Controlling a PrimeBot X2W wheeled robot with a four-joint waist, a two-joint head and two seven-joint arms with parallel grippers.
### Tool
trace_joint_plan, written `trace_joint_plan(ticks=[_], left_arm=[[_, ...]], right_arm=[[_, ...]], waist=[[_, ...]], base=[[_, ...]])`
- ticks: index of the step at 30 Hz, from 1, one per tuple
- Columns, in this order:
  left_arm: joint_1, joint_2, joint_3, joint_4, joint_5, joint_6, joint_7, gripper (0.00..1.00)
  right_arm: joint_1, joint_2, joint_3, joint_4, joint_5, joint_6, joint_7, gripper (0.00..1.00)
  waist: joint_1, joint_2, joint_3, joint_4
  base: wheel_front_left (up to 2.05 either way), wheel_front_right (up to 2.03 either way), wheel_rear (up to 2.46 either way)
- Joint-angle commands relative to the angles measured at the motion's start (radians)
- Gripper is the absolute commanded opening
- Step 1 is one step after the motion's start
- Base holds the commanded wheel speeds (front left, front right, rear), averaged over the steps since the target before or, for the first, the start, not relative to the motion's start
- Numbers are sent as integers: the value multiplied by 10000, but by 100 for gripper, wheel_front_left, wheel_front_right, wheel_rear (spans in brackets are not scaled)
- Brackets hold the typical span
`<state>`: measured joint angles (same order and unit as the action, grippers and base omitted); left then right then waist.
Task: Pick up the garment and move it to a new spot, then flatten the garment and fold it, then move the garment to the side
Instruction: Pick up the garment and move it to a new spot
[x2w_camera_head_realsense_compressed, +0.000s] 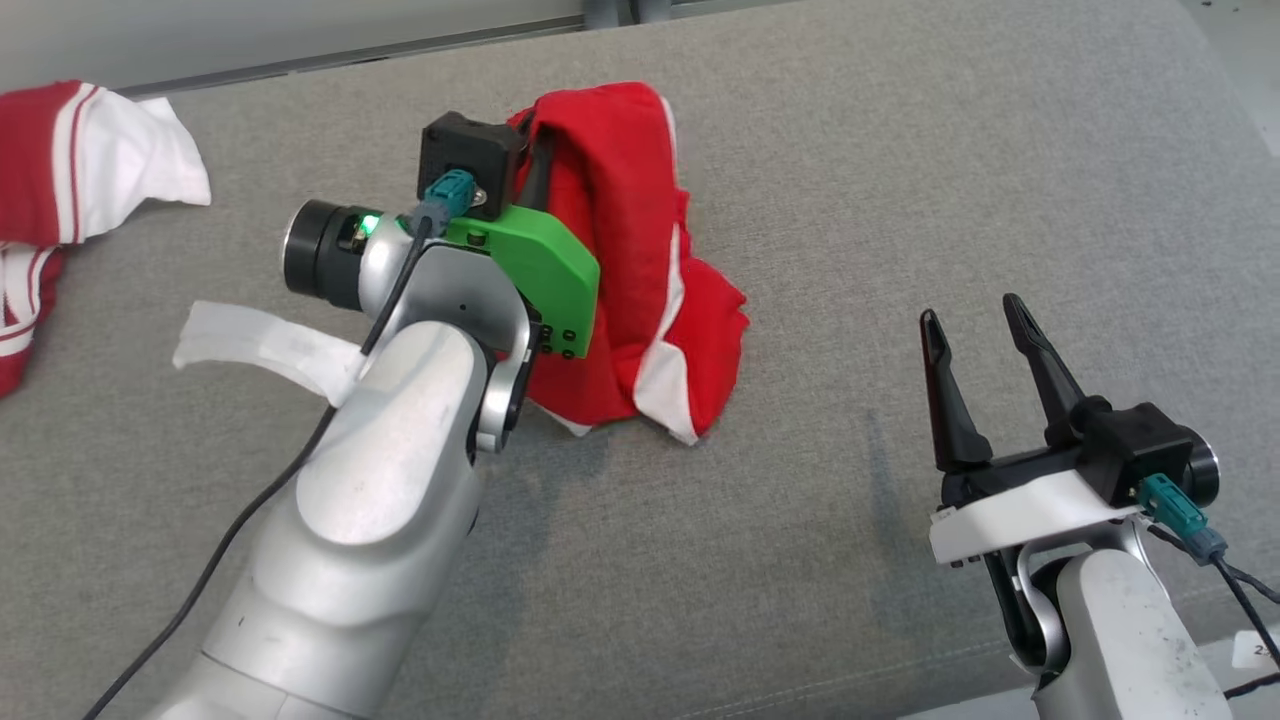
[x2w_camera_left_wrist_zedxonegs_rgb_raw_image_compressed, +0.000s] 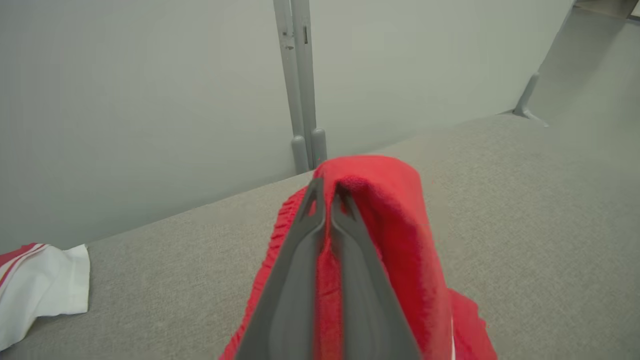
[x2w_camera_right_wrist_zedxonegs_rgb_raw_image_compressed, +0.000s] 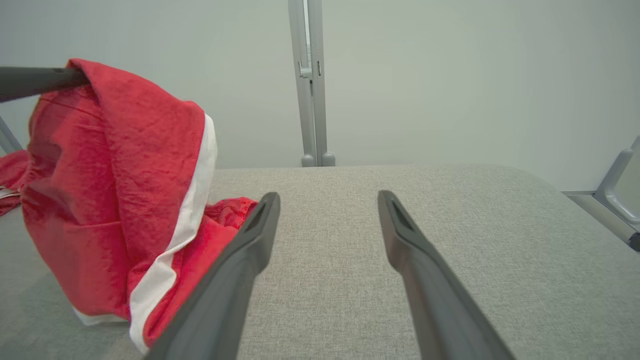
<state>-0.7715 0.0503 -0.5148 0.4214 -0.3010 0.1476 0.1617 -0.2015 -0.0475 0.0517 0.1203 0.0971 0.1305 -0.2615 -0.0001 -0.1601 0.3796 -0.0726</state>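
- Landmark: table (x2w_camera_head_realsense_compressed: 900, 150), grey cloth top.
- The left gripper (x2w_camera_left_wrist_zedxonegs_rgb_raw_image_compressed: 326, 192) is pressed together and clamped on a fold of the garment (x2w_camera_head_realsense_compressed: 640, 300). Red cloth shows in the slit between the two fingers and drapes over their tips.
- The garment is red with a white band. It sits about mid-table, nearer the table's far edge.
- Its top is pulled up into a peak at the left gripper, clear of the table. Its lower folds and white-edged hem rest on the table.
- The left arm reaches in over the table's near-left part. Its green bracket (x2w_camera_head_realsense_compressed: 540, 270) lies against the garment's left side, and a green light (x2w_camera_head_realsense_compressed: 368, 224) is lit on the wrist.
- A white strip (x2w_camera_head_realsense_compressed: 260, 345) sticks out sideways from the left forearm, above the table's left part.
- The right gripper (x2w_camera_head_realsense_compressed: 972, 312) has its fingers spread apart, with bare table showing between them. It hangs over the table's near-right part, fingers pointing toward the far edge, apart from the garment.
- A second cloth (x2w_camera_head_realsense_compressed: 90, 170), red with white stripes, lies at the table's far-left corner, well apart from the garment.
- A grey post (x2w_camera_right_wrist_zedxonegs_rgb_raw_image_compressed: 310, 75) stands just behind the table's far edge, against a pale wall (x2w_camera_right_wrist_zedxonegs_rgb_raw_image_compressed: 450, 75).
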Motion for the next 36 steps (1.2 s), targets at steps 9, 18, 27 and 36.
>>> trace_joint_plan(ticks=[9, 18, 27, 36], left_arm=[[-1355, 369, 1063, 3451, -353, 572, -1725, 0], [-1881, 821, 1819, 5669, -794, 855, -2548, 0], [-1906, 762, 1980, 7079, -1113, 639, -3251, 100], [-1558, 440, 1883, 7443, -1262, 85, -4011, 100]], right_arm=[[-497, -22, 675, -49, 371, 4, -27, 100], [-465, -23, 756, -43, 475, 4, -27, 100], [-486, -23, 676, 14, 393, 4, -27, 100], [-304, -26, 507, 124, 219, 4, -27, 100]], waist=[[1, 1, 971, -1162], [1, 1, 1169, -1373], [1, 1, 1082, -1060], [1, 1, 629, -443]], base=[[0, 0, 0], [0, 0, 0], [0, 0, 0], [0, 0, 0]])
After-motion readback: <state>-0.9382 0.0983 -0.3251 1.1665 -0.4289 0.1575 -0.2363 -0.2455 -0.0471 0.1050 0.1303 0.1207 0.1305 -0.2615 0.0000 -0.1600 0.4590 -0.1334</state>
